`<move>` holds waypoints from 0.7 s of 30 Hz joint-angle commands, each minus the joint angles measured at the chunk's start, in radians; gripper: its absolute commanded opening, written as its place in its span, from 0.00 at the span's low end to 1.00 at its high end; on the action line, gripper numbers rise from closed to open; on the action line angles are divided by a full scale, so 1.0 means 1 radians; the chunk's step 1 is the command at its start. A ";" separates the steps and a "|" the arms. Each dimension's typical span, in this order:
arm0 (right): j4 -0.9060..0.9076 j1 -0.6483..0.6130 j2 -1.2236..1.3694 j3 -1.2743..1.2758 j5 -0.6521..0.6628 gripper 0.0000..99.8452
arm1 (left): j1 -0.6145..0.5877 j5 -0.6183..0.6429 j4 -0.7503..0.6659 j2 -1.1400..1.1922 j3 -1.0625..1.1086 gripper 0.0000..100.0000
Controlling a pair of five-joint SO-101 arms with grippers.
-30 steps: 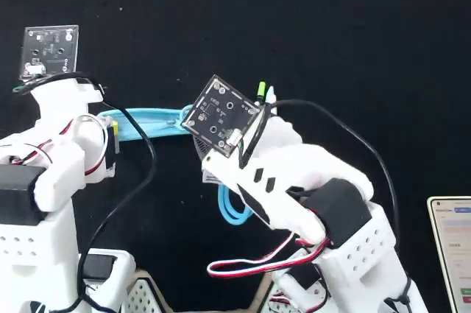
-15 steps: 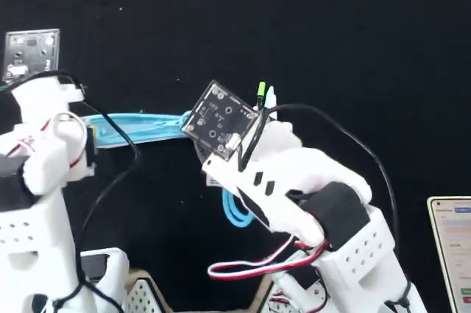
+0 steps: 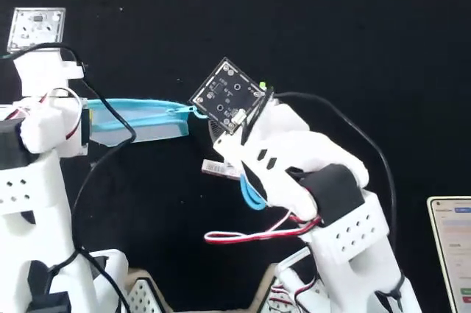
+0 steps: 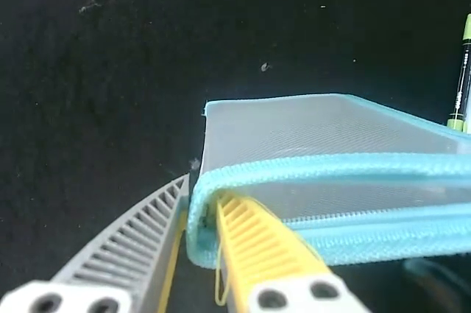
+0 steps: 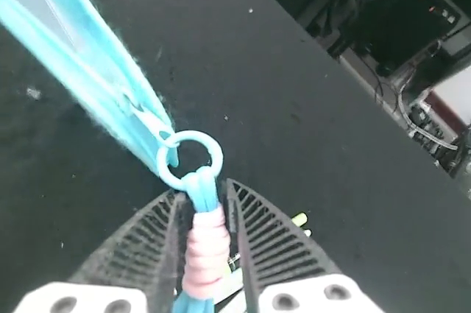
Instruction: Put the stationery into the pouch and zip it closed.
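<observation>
Your left gripper (image 4: 202,199) is clamped on one end of the pouch (image 4: 316,136) near the left edge of the table (image 3: 368,48); your right gripper (image 5: 202,191) pinches the zip cord (image 5: 204,243).

The pouch (image 4: 316,132) is soft see-through mesh with a fuzzy blue cloth edge. The left gripper (image 4: 202,191) has ribbed matt plastic jaws. Between the jaws of the right gripper (image 5: 202,191) the cord (image 5: 204,247) is woven thread, its ring (image 5: 190,158) smooth. The table (image 4: 110,70) is matt black.
</observation>
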 commanded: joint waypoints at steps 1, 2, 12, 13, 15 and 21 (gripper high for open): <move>0.008 0.052 -0.008 0.010 0.012 0.01 | -0.019 0.018 -0.018 0.046 0.007 0.03; 0.005 0.052 -0.008 0.016 0.012 0.01 | -0.019 0.040 -0.021 0.046 0.008 0.03; 0.175 0.052 -0.010 -0.147 -0.117 0.21 | 0.048 0.091 0.003 0.046 0.010 0.03; 0.206 0.052 -0.010 -0.193 -0.129 0.21 | 0.056 0.091 0.000 0.046 0.010 0.03; 0.272 0.052 -0.010 -0.294 -0.130 0.20 | 0.062 0.089 0.000 0.046 0.004 0.03; 0.374 0.058 -0.001 -0.397 -0.120 0.15 | 0.059 0.091 -0.031 0.046 0.010 0.03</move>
